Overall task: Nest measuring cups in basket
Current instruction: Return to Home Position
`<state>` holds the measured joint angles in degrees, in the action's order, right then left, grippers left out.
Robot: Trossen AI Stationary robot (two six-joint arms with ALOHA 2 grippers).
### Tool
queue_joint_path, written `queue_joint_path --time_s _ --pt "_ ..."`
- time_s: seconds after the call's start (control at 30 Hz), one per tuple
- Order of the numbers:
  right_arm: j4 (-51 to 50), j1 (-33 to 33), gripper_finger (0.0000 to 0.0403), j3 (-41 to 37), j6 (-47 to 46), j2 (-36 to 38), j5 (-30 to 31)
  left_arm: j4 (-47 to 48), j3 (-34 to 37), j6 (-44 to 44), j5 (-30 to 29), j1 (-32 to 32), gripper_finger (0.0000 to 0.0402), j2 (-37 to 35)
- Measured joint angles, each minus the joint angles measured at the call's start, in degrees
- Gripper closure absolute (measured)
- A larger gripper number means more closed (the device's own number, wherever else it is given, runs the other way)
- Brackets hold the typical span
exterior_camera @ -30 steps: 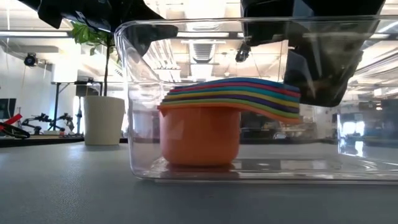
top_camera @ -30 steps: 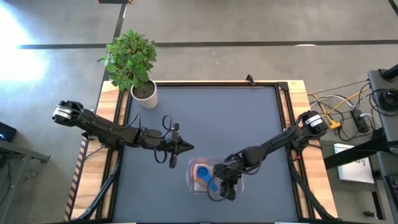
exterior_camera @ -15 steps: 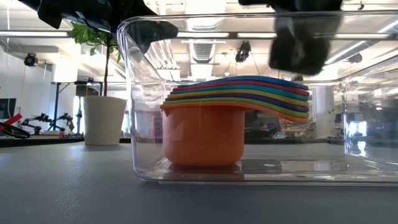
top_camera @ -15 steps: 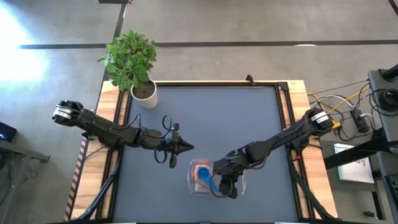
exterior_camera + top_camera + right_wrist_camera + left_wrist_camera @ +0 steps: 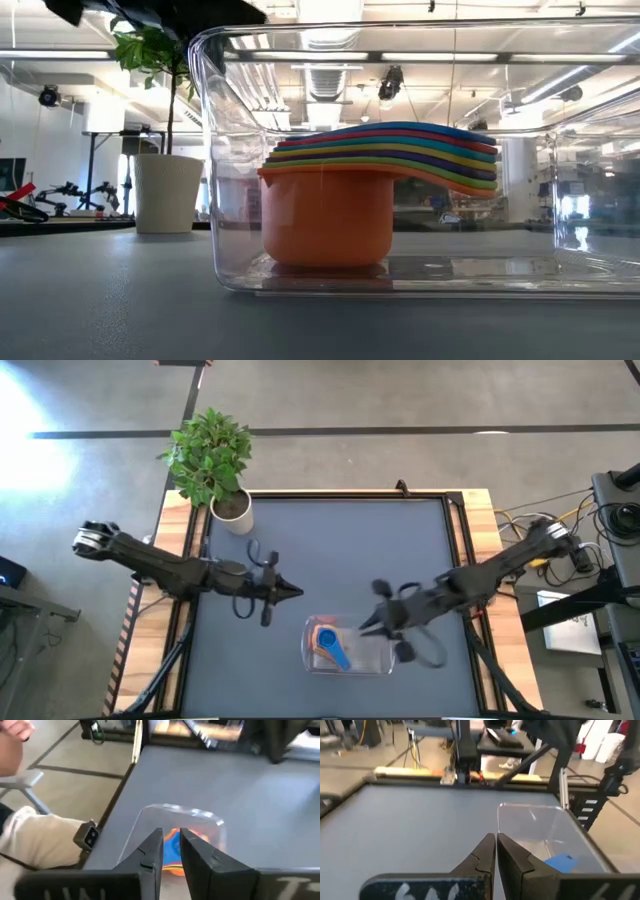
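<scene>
The clear basket (image 5: 378,657) sits on the gray desk (image 5: 340,550), near the middle of the front edge. The measuring cups (image 5: 329,644) are all inside it, at its left end, one in another. In the low view the orange cup (image 5: 326,218) is at the bottom. The other colors show as thin bands on top, and blue is the top one.

The right gripper (image 5: 366,626) hangs up by the right part of the basket. Its fingers (image 5: 151,851) have a thin gap and hold nothing.

The left gripper (image 5: 292,591) is just left of the basket, toward the back. Its fingers (image 5: 482,854) are pressed together and hold nothing.

A plant pot (image 5: 233,511) stands at the back left corner.
</scene>
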<state>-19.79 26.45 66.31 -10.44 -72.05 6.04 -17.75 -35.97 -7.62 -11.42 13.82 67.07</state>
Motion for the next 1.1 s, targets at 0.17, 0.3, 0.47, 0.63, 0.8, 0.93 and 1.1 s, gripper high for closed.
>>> queue_joint_path --time_s 0.17,0.3,0.47,0.63,0.8,0.93,1.1 --pt "-6.6 0.14 0.0369 -0.59 6.46 11.13 4.69 6.13 0.01 2.78 -0.05 -0.46 0.0402 -10.36" --pt "-11.69 0.16 0.0387 -0.79 13.53 19.91 7.54 9.95 0.02 5.23 -0.04 -0.48 0.0402 -17.79" --pt "-16.1 0.14 0.0394 -0.84 14.62 30.43 7.56 14.97 0.13 7.97 -0.64 -0.61 0.0402 -24.38" --pt "-19.04 0.16 0.0394 -1.27 14.05 40.31 7.48 20.38 0.15 10.24 -8.31 -0.7 0.0402 -30.93" --pt "-19.33 0.16 0.0394 -3.88 14.04 49.93 7.46 23.4 0.76 11.84 -9.01 -0.98 0.0402 -38.49" --pt "-18.92 0.14 0.0394 -8.18 13.07 58.19 7.06 23.05 4.41 12.16 -9.05 -1.38 0.0402 -45.07" --pt "-19.47 0.19 0.0394 -17.46 10.88 68.48 7.07 19.62 13.12 10.27 -9.07 -1.66 0.0402 -53.59"
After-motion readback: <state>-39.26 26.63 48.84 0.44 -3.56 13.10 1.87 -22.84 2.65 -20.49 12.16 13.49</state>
